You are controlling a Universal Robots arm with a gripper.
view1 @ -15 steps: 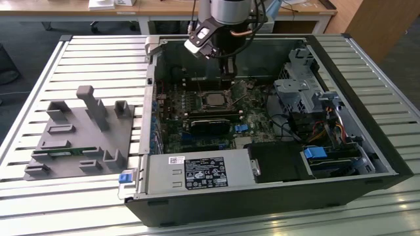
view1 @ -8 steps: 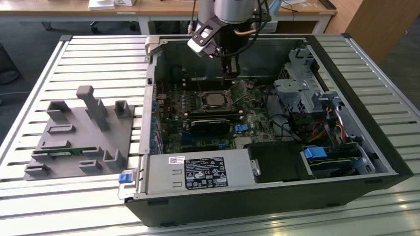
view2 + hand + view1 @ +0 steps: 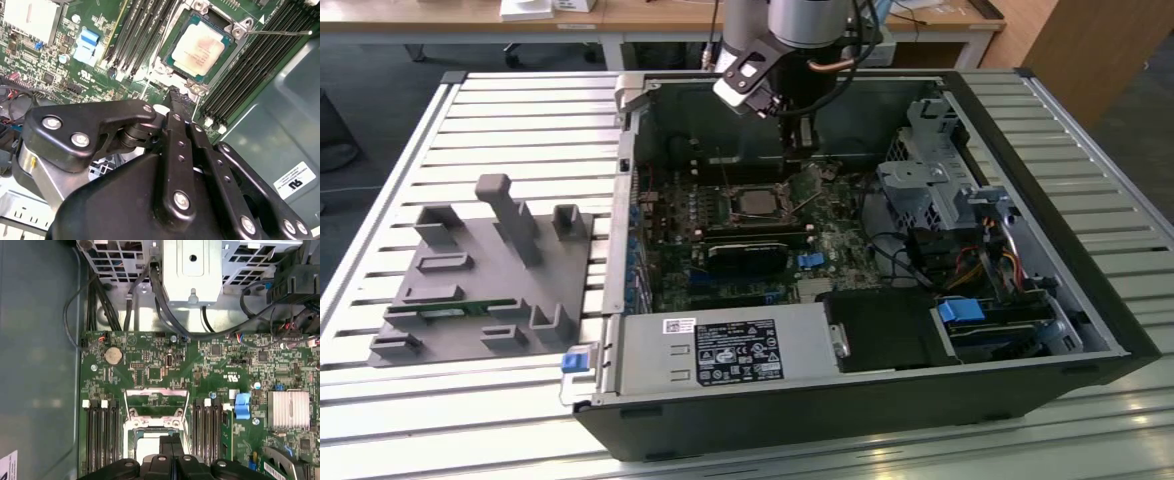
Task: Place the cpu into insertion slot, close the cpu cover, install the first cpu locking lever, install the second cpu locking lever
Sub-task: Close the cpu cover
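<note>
The cpu lies flat in the socket on the green motherboard, its pale silvery-tan top showing. From the exterior view the cpu sits mid-board. My gripper hangs just above the socket's edge, black fingers shut with nothing between them. In the first wrist view the gripper overlaps part of the cpu. Beyond the fingers the cpu cover, a silvery frame with a window, is swung open off the socket. A thin wire locking lever sticks out from the socket corner, unlatched.
The open computer case walls in the board. A metal drive cage and cables stand at the exterior view's right, a labelled power supply in front. Memory slots flank the socket. A grey fixture sits on the slatted table.
</note>
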